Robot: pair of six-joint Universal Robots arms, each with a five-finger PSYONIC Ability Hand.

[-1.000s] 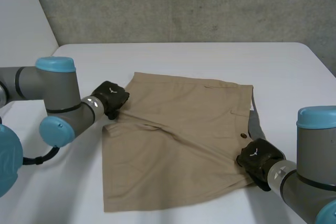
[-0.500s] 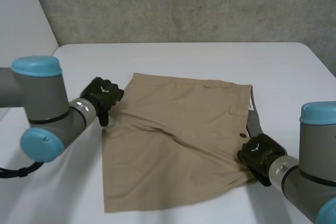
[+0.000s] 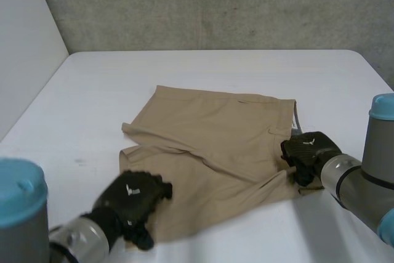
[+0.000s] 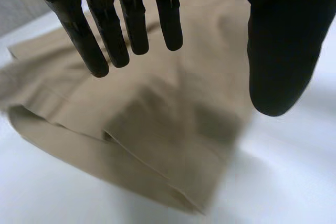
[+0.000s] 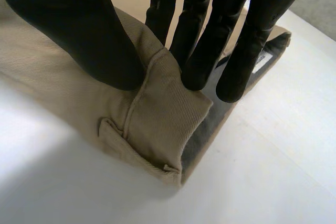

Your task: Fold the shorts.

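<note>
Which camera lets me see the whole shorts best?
The head view: the shorts lie spread on the table, nearly whole. The left wrist view shows one leg corner under the open left hand; the right wrist view shows the waist corner pinched by the right hand.

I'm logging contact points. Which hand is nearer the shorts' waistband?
Right. The right hand pinches the waistband at its near corner; the left hand, open, is over the leg hem at the shorts' opposite end.

No text can be read. The white label inside the shorts is too small to make out (the white mark on the left hand, like the one on the right hand, is no letter).
</note>
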